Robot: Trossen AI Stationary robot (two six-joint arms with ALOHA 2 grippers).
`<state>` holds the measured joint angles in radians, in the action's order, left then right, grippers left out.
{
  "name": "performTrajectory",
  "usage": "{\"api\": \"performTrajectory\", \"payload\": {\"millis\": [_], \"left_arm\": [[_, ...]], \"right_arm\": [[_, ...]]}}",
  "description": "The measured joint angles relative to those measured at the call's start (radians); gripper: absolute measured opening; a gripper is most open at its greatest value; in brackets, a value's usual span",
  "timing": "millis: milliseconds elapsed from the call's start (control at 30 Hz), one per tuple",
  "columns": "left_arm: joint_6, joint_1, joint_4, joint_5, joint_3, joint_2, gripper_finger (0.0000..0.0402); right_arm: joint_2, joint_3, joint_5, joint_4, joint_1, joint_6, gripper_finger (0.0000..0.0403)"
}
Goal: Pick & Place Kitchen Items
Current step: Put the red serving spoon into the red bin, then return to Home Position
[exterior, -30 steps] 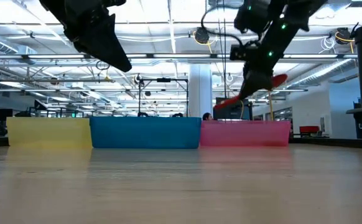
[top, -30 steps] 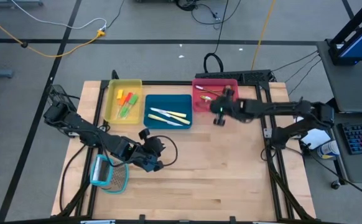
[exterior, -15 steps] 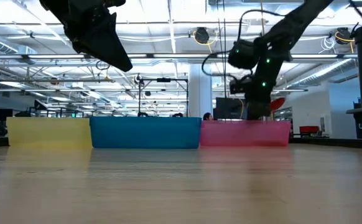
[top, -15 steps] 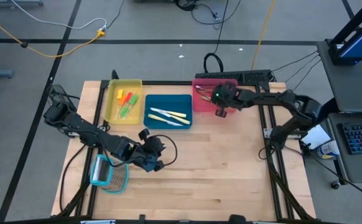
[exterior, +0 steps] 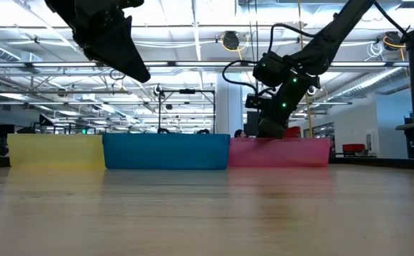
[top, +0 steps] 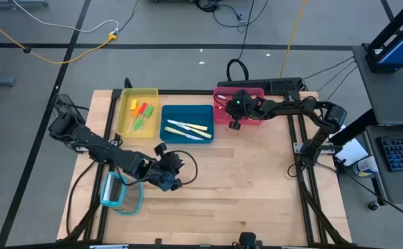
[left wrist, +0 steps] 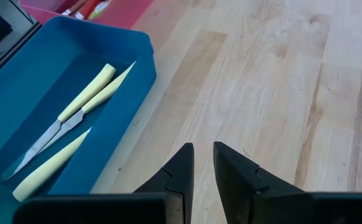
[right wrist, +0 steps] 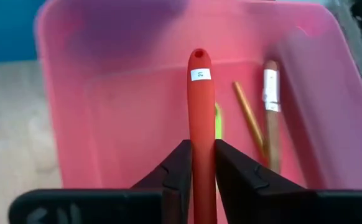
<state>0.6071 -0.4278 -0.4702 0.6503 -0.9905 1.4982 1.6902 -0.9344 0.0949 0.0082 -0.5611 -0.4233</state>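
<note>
My right gripper [top: 233, 117] hangs low over the red tray [top: 219, 90], shut on a red spoon [right wrist: 199, 118]. The spoon's handle end, with a hole and a white label [right wrist: 199, 74], reaches out over the tray's inside. A wooden spoon [right wrist: 271, 112], a thin brown handle [right wrist: 249, 118] and a green utensil [right wrist: 218, 121] lie on the tray's floor. My left gripper [left wrist: 203, 152] waits above the bare table by the blue tray's near side [top: 176, 166]. Its fingers stand a narrow gap apart, with nothing between them. My right gripper pinches the red spoon's handle [right wrist: 199, 146] between its two fingers. The handle lies along the fingers and sticks out ahead of them. The fingers slant down from the table's right. Whether the spoon touches the tray, I cannot tell.
The blue tray [top: 165, 111] holds cream-handled knives [left wrist: 75, 118]. The yellow tray [top: 127, 93] holds small coloured spatulas [top: 140, 114]. A light-blue-framed grater [top: 122, 196] lies near the left arm. Bare wood spreads over the table's near and right parts.
My right gripper has carried the red spoon toward the table's far left and down, from beside the red tray to low over its inside. The spoon, which slanted up above the tray's wall, now sits at the height of the rim.
</note>
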Motion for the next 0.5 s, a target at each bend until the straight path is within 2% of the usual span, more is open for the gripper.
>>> {"api": "performTrajectory", "payload": {"millis": [500], "left_arm": [[-0.003,-0.005,-0.006,-0.004,0.0,0.0,0.0067]], "right_arm": [[0.016,-0.001,0.011,0.033,0.011,0.045,0.0138]]}}
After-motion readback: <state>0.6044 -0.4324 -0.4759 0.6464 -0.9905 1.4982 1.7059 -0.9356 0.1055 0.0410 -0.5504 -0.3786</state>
